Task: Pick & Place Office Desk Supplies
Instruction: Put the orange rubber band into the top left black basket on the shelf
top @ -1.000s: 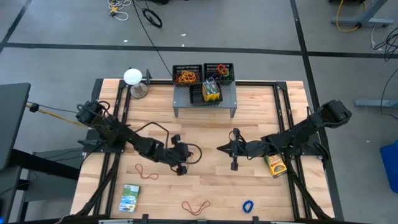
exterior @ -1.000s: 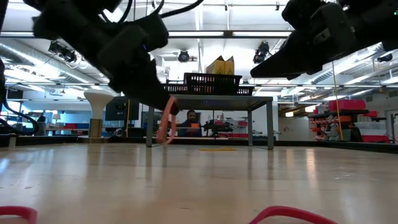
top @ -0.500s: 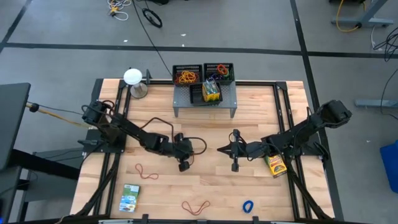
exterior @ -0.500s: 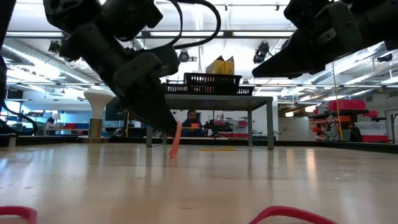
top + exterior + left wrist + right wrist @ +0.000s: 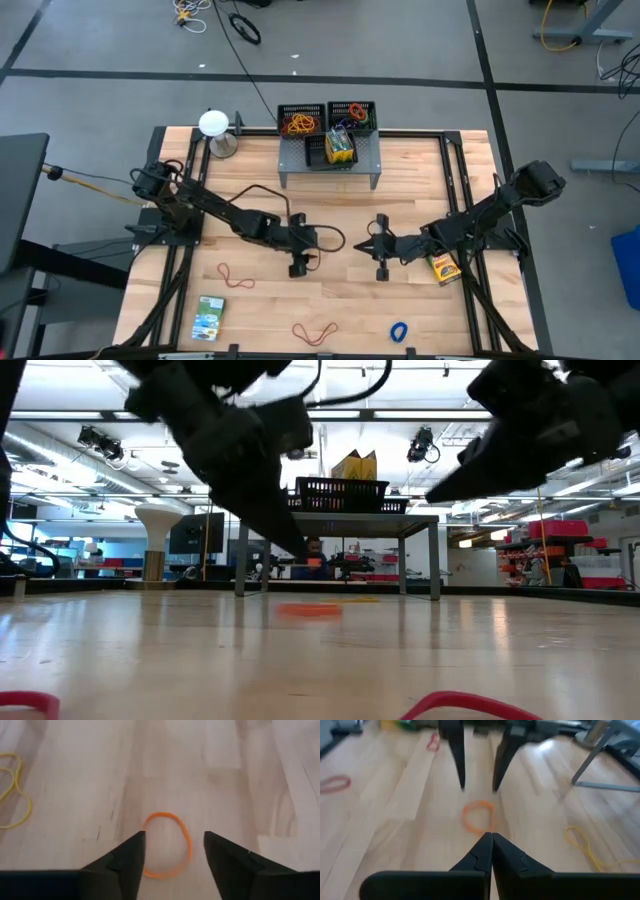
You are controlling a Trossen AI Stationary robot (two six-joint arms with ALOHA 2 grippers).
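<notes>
We see the orange band flat on worktop, under open left pincer; right pincer closed, just beside.

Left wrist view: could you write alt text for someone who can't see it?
An orange rubber band lies flat on the pale wooden table, just beyond the open left claw, whose two dark fingers frame it without touching. A yellow rubber band lies off to one edge.

A rubber band lies on the table between the left gripper and right gripper.
</notes>
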